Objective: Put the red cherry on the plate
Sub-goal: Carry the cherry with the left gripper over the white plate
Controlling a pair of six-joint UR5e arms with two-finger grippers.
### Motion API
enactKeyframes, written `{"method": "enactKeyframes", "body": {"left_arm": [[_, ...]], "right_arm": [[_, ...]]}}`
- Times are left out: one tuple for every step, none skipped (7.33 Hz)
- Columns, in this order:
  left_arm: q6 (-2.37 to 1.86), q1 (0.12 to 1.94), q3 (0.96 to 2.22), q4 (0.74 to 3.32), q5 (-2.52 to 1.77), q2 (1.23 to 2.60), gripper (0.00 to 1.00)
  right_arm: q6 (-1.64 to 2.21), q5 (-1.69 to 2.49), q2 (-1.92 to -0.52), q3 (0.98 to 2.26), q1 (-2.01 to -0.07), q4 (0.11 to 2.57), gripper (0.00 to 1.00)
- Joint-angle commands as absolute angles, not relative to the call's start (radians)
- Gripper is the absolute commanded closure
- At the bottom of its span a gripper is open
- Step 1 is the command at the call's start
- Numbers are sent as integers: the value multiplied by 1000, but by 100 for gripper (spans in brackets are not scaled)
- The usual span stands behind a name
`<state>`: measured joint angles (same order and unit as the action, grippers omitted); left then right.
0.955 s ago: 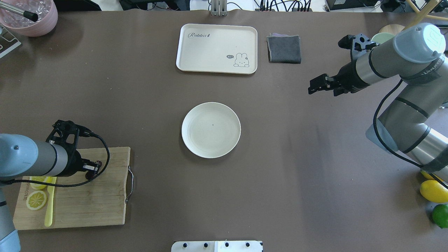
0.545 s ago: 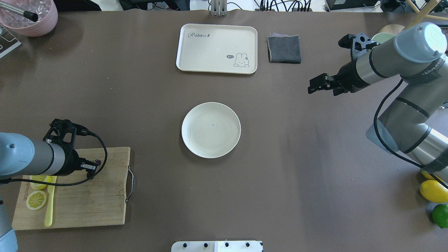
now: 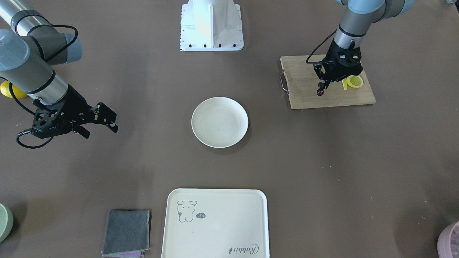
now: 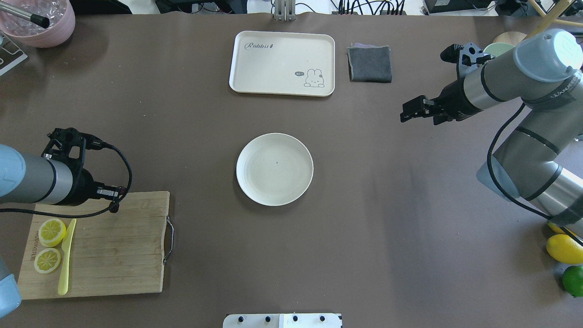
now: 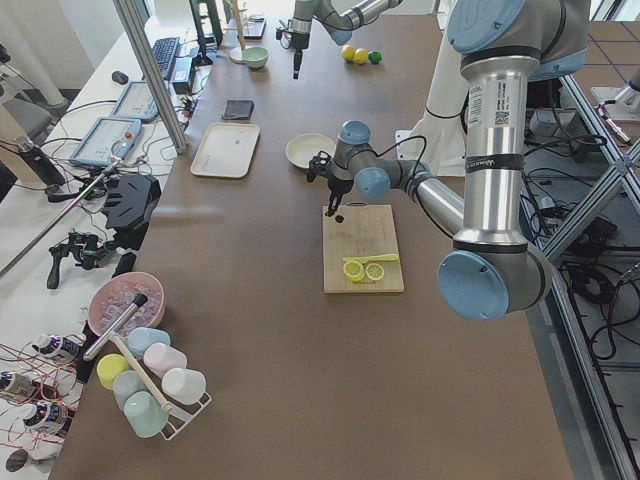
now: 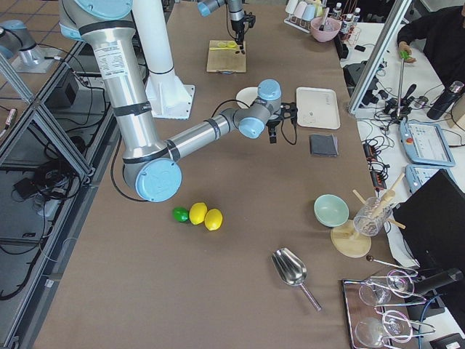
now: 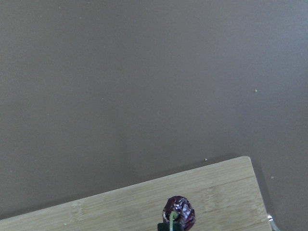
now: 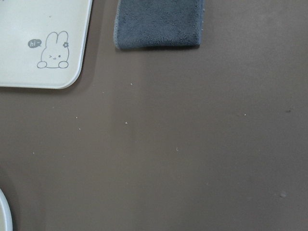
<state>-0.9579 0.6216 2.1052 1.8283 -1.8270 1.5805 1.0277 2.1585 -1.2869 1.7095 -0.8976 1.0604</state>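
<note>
Left hand (image 3: 323, 84) pinches the red cherry (image 3: 320, 92) by its stem over the board (image 3: 304, 98); right hand (image 4: 406, 112) spread wide near the "Rabbit" tray (image 4: 273, 68).

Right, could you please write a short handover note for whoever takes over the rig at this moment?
Left end effector: shut on the stem of the red cherry, which hangs above the cutting board, near its corner.
Right end effector: open, empty, hovering over the table.
Plate: mid-table, empty.
Done: cherry picked up.
Left: carry it to the plate and release.
</note>
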Motion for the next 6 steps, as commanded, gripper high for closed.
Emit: {"method": "enactKeyframes", "body": {"left_arm": [[-962,666,2088,1588,-1844,1859,100],[-969,676,2054,1460,-1844,2026,100],[-1012,667,2016,1450,-1844,2077,100],[-1063,634,1963,1509,-1839,2115,100],[-1145,576,1854,1593,-1806,2172,100],[-1202,518,1750,1697,-1713,2216,100]], "right_arm": [[1028,2158,-1292,1709,-896,1062,0],[1026,2158,-1296,1709,-894,1062,0],[1022,2158,-1301,1709,-896,1062,0],[1022,2158,-1302,1709,-894,1060,0],[1019,2158,-1307,1709,-894,1060,0],[1019,2158,-1307,1709,-894,1060,0]]}}
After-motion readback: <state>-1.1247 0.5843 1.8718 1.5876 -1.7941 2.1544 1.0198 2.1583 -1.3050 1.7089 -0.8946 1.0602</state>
